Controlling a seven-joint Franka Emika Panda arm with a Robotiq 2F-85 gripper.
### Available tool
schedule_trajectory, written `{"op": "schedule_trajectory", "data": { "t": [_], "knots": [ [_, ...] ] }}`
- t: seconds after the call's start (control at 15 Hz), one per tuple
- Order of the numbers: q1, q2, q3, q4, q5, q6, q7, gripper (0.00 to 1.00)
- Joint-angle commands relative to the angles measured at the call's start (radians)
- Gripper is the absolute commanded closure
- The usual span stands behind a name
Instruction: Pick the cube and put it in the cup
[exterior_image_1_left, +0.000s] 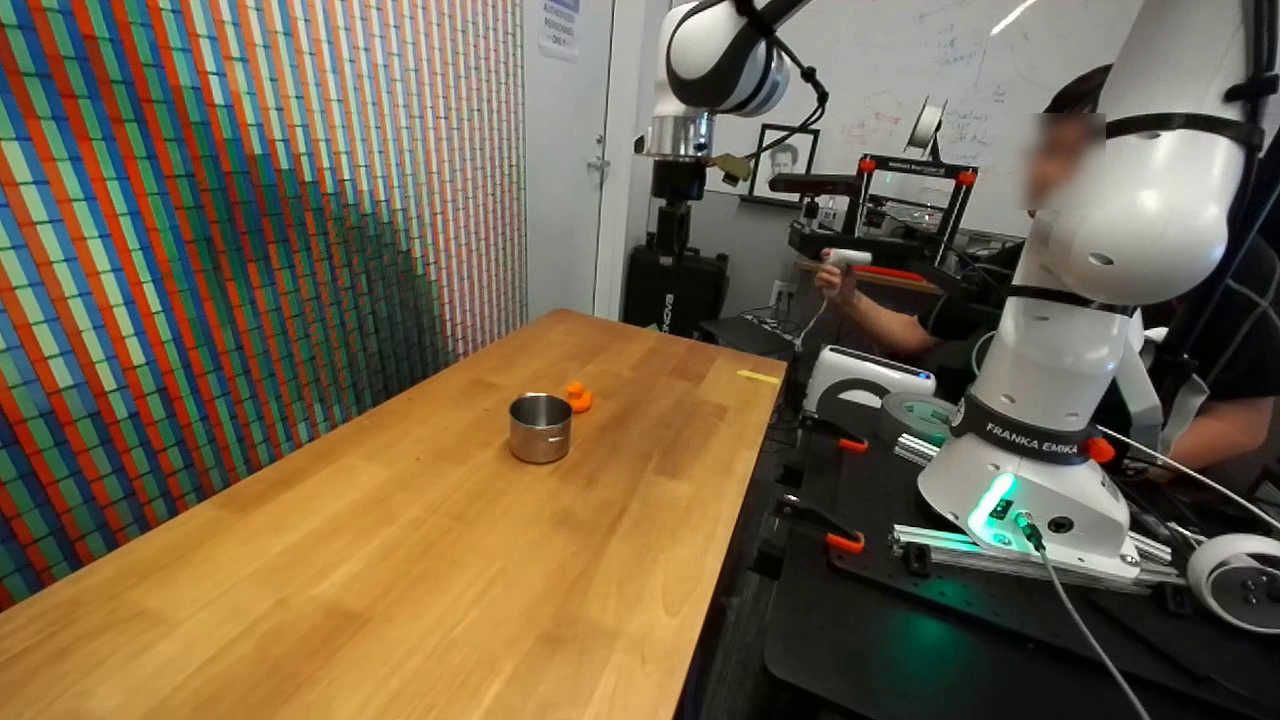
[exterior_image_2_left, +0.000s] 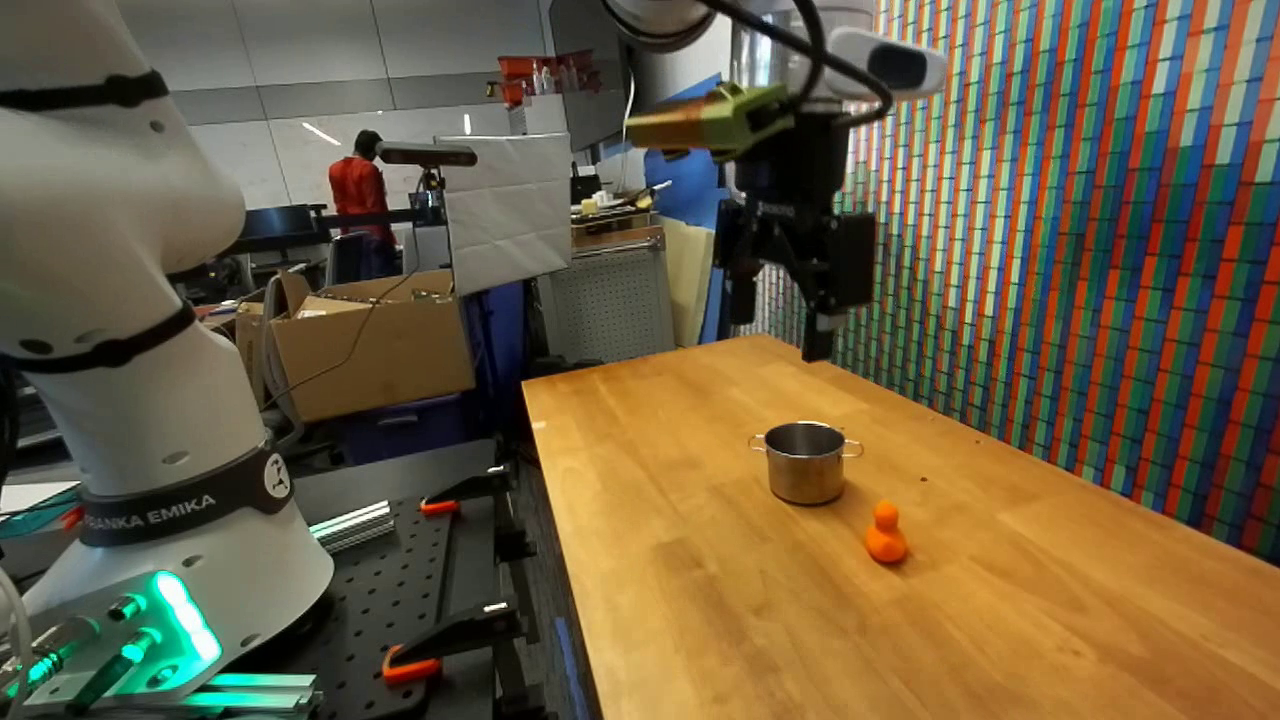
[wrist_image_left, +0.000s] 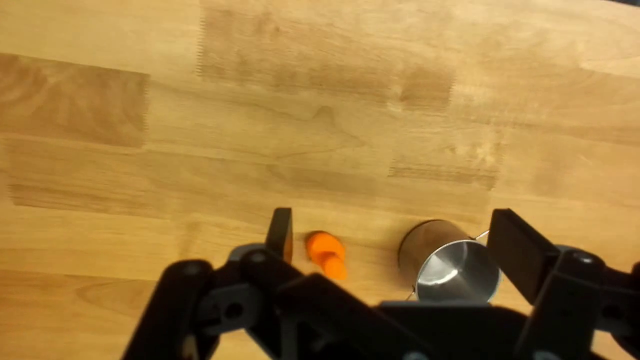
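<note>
On the arm base (exterior_image_1_left: 1040, 482), "FRANKA EMIKA"; above the table (exterior_image_1_left: 600, 560), gripper (wrist_image_left: 392, 220) spread apart

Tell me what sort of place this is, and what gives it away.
Most likely a robotics lab or workshop: a marked-up whiteboard, what looks like a 3D printer, and a Franka Emika robot arm mounted beside a wooden table.

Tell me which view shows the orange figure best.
Best in an exterior view: there the orange figure stands whole and visibly apart from the cup, small round top above wider base. Seen in an exterior view where its outline meets the cup's, the figure looks smaller. The wrist view looks down on the figure, top overlapping base.
</note>
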Motion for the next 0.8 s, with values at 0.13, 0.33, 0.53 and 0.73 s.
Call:
{"op": "schedule_trajectory", "data": {
  "t": [0.13, 0.33, 0.53, 0.73],
  "knots": [
    [-0.025, 0.135, 0.028, 0.084, 0.006, -0.005, -0.034, 0.00],
    [-0.023, 0.170, 0.033, 0.091, -0.104, -0.008, -0.070, 0.00],
    [-0.016, 0.242, 0.055, 0.102, -0.139, 0.032, -0.084, 0.00],
    [-0.013, 0.330, 0.079, 0.124, -0.177, 0.111, -0.073, 0.00]
  ]
}}
